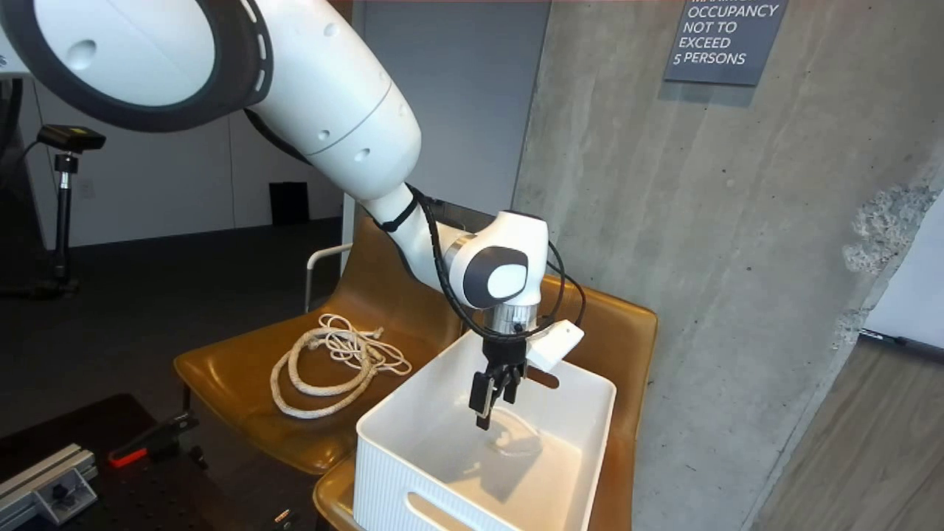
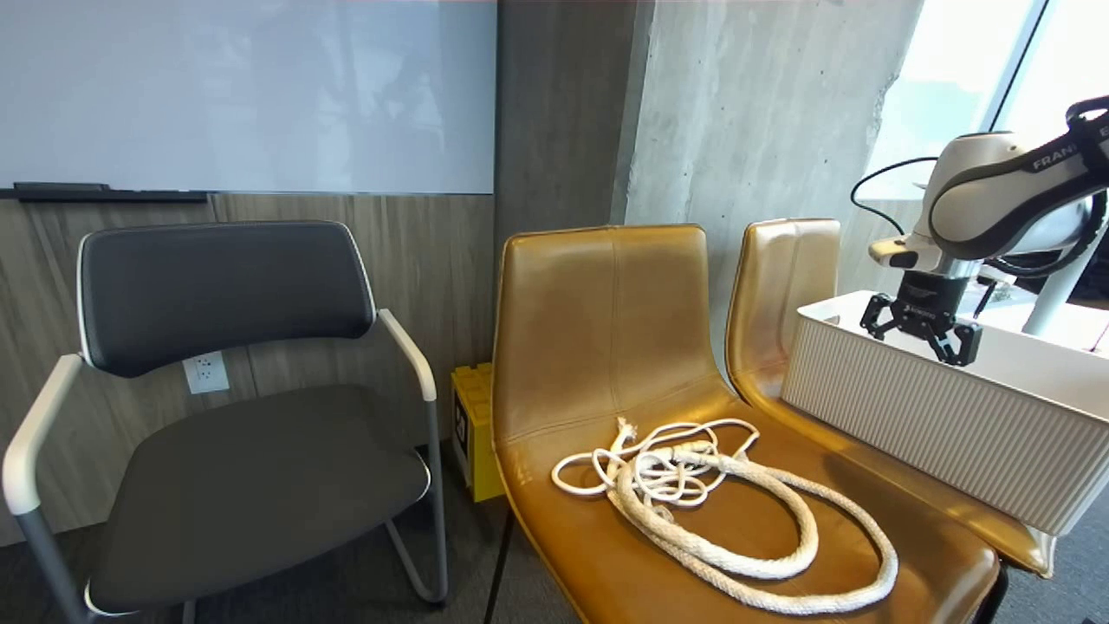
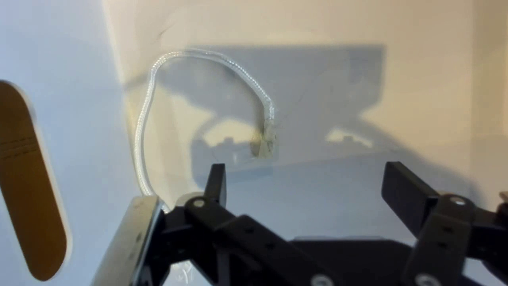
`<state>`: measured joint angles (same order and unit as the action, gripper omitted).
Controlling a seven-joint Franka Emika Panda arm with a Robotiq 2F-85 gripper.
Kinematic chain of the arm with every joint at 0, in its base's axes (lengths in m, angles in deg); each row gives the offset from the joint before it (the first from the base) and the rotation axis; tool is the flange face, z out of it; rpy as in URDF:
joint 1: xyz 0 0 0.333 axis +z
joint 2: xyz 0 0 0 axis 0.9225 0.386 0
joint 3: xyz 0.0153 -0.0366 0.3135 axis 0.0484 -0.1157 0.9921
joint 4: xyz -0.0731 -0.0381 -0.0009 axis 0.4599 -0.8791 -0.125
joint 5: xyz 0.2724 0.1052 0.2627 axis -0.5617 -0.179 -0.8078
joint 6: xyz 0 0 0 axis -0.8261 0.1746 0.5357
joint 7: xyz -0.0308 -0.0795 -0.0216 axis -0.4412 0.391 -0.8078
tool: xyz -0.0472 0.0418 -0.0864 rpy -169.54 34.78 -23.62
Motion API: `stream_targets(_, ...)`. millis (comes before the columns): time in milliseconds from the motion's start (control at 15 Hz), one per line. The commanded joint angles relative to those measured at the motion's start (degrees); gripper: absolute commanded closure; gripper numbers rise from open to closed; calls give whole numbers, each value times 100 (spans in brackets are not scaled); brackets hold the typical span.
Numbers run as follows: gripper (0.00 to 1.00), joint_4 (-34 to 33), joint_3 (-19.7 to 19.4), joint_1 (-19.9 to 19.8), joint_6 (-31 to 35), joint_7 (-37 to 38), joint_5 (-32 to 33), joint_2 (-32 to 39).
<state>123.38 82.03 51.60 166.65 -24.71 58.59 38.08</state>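
- The pincer stands wide, nothing between its fingers; in an exterior view it hangs inside the white bin, apparently above its floor.
- A thin white cord lies in a loose curve on that floor, near one side wall; its blurred, perhaps wrapped end points toward the pincer's gap.
- Closing at this height would probably catch only air, since the cord seems to lie lower than the fingertips.
- Going too low could drive the fingers into the floor and push the bin across the brown chair beneath it; the curved seat looks a poor base, so it might slide or tip.
- The cord's other stretch runs out of sight behind a finger. If it sits against the linkage, a move upward could snag it; whether they touch cannot be told.
- A grip on the very end could slip, because the cord looks thin and smooth.
- A shift toward the slotted side wall could make a finger scrape it.
- The white box beside the pincer hangs near the bin's wall and could knock it during a descent; the looping black cable could catch there too.
- The coiled thick rope on the neighbouring brown chair is well apart, at risk only if the arm sweeps low.
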Motion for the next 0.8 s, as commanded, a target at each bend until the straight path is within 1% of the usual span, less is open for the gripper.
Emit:
stream_targets(0, 0, -237, 30, -146, 100, -291, 169, 364)
stream_targets(267, 0, -255, 55, -209, 336, -570, 201, 639)
stream_targets(333, 0, -69, 78, -184, 431, -628, 214, 479)
stream_targets(533, 0, -199, 30, -139, 911, -851, 389, 735)
stream_targets(733, 0, -316, -38, -102, 1049, -894, 583, 941)
